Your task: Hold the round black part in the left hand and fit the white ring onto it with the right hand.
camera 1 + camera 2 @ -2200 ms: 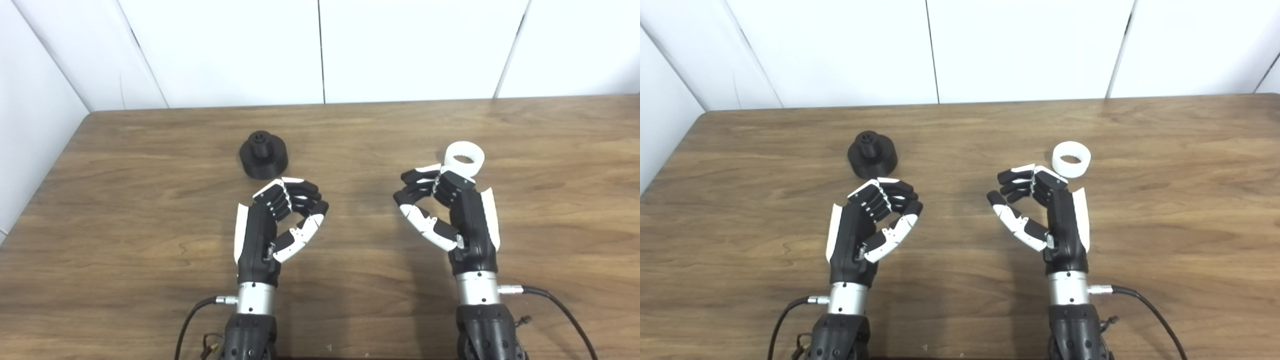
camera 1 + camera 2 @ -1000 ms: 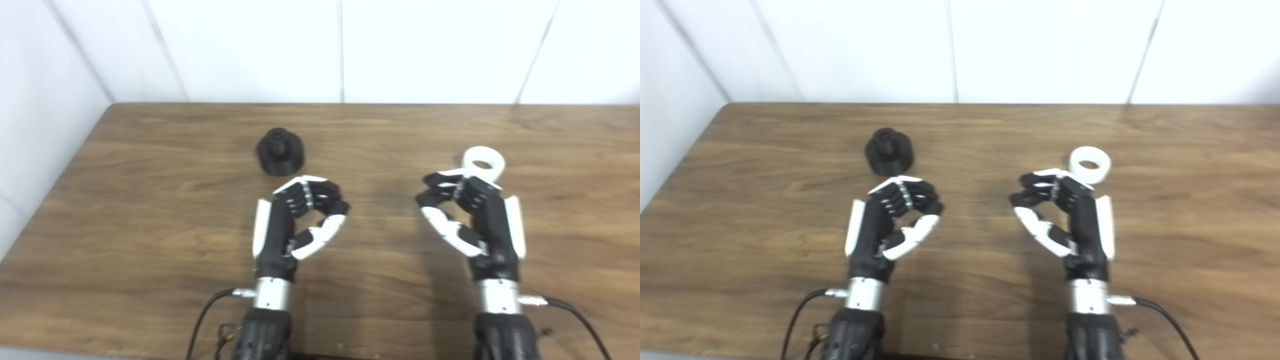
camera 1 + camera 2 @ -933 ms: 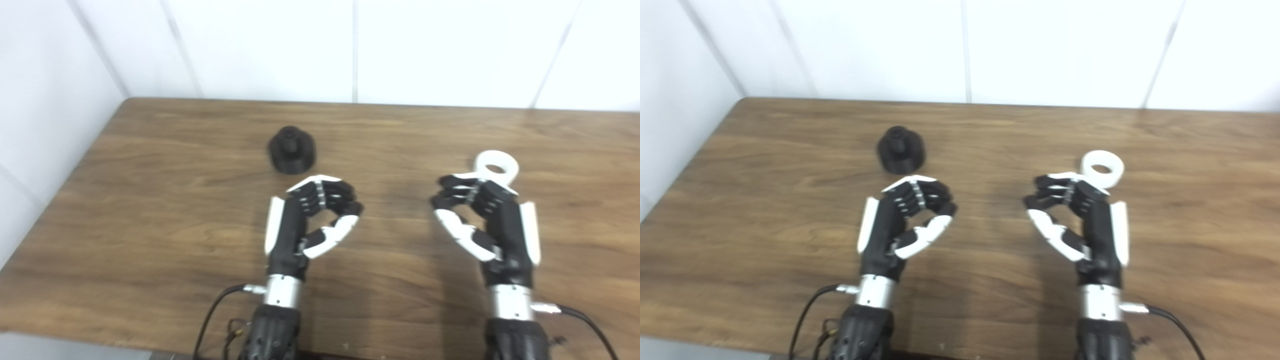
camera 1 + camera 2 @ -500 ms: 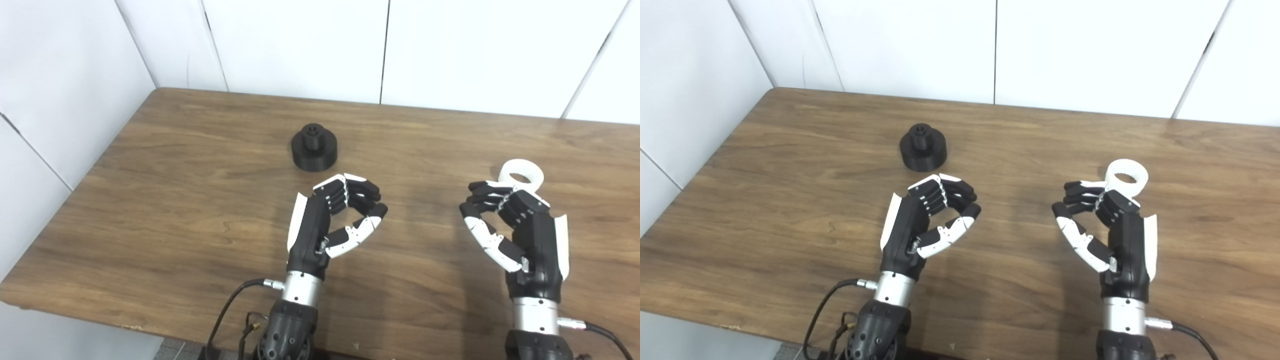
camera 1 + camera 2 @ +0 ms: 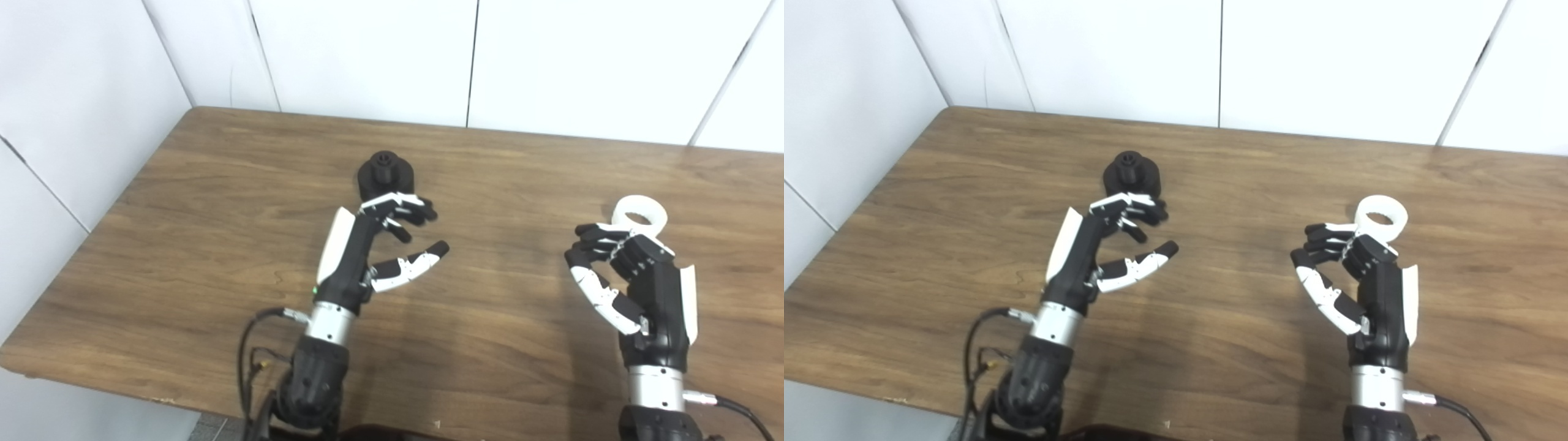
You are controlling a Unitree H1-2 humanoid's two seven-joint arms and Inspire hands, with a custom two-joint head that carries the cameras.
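Observation:
The round black part (image 5: 385,174) stands on the wooden table (image 5: 214,184), left of centre, with its small knob up. My left hand (image 5: 380,242) is raised just in front of it, open, fingers curled above the part's near edge and thumb stretched out to the right. It holds nothing. The white ring (image 5: 639,214) lies flat on the table at the right. My right hand (image 5: 625,275) hovers just in front of the ring, closed, fingers curled toward the thumb, empty.
White wall panels (image 5: 367,55) close off the back and left of the table. The table's left and front edges (image 5: 92,373) show at the lower left. Cables (image 5: 257,343) trail from both wrists.
The camera swung left and steadied. In the last half second my left hand reached forward to the black part, its thumb opening wider. The right hand, the ring and the part stayed put.

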